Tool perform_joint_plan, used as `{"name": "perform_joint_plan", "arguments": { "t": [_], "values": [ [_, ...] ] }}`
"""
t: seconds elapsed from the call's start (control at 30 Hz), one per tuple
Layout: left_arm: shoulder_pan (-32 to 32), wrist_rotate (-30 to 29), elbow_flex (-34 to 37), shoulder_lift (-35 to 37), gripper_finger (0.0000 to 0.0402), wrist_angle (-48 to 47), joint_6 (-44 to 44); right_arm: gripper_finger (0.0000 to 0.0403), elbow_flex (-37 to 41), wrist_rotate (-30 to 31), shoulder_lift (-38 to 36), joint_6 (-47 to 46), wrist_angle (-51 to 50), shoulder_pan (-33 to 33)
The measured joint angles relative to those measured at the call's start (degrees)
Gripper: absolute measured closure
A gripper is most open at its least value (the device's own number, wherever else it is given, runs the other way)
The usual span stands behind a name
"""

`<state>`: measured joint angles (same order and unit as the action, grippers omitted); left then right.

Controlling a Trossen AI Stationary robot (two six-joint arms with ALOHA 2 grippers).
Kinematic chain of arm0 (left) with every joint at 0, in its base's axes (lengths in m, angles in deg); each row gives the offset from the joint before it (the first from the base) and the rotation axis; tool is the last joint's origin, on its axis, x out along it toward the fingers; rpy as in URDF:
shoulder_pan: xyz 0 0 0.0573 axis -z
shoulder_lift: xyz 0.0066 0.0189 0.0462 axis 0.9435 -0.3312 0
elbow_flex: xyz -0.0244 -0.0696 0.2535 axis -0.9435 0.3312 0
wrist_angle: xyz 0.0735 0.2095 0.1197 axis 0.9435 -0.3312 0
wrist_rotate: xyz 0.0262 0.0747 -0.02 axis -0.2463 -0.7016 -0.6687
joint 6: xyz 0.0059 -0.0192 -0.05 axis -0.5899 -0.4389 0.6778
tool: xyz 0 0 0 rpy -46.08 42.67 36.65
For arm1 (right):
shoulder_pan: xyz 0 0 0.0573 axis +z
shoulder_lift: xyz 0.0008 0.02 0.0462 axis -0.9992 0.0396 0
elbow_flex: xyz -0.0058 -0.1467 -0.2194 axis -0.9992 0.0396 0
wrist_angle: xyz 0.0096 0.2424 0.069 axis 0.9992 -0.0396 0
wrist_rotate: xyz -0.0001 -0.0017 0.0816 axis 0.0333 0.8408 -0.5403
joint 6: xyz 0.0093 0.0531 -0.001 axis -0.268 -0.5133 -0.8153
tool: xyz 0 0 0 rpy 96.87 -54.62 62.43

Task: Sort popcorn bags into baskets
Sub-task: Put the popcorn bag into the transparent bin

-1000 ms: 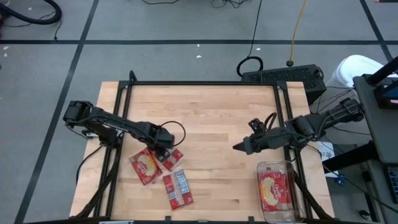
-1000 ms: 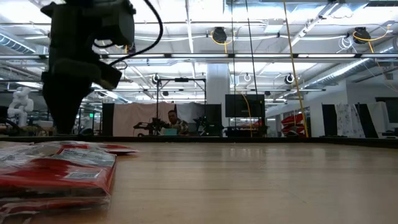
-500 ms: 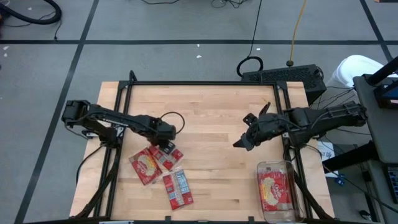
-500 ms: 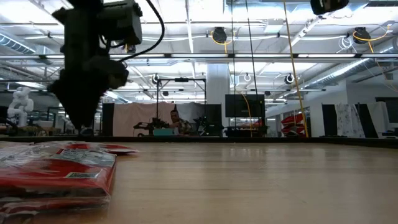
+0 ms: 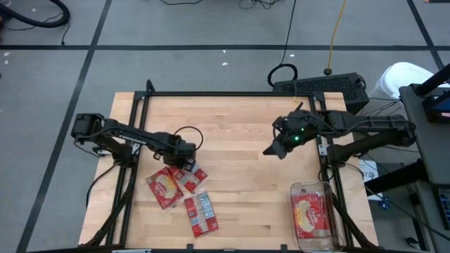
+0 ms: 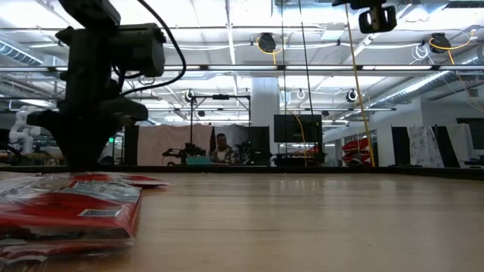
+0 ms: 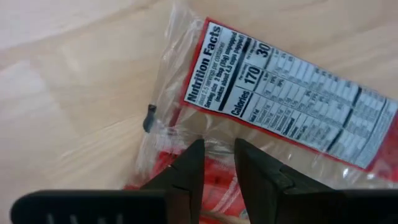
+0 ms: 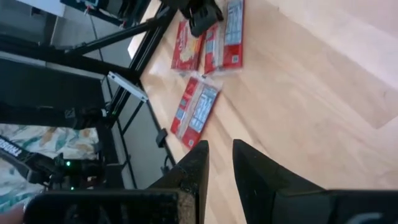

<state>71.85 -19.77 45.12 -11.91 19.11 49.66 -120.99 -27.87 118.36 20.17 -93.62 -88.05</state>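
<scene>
Popcorn bag (image 7: 292, 106) flat on table under left claw (image 7: 217, 163); fingers narrowly apart, pinching wrapper edge.

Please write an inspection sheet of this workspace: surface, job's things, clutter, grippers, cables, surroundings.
Surface: wooden table, black frame.
Job's things: three popcorn bags at the near left; clear basket at the near right, holding popcorn bags.
Clutter: nothing seen.
Grippers: left gripper down on one bag, jaws narrow around its wrapper; right gripper raised over bare wood, holding nothing.
Cables: black cable and yellow one on the floor.
Surroundings: grey floor; hall with a person behind.
</scene>
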Motion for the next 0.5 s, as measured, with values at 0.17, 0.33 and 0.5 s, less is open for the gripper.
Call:
{"name": "perform_joint_plan", "arguments": {
  "t": [0.17, 0.33, 0.5],
  "values": [
    [-0.71, -0.4, 1.4, -2.27, 0.0309, 11.0, 4.31, 0.0339, 0.02, 0.11, 0.0, 2.47, -0.35, -2.48],
    [-2.22, -2.82, 1.64, -3.13, 0.0309, 28.8, 2.94, 0.0339, 0.03, 0.2, 0.0, 4.56, -2.5, -3.84],
    [-3.79, -0.33, -2.83, -2.04, 0.0309, 27.2, -0.17, 0.0339, 3.0, 0.11, 0.0, 4.24, -2.51, -4.24]
  ]
}}
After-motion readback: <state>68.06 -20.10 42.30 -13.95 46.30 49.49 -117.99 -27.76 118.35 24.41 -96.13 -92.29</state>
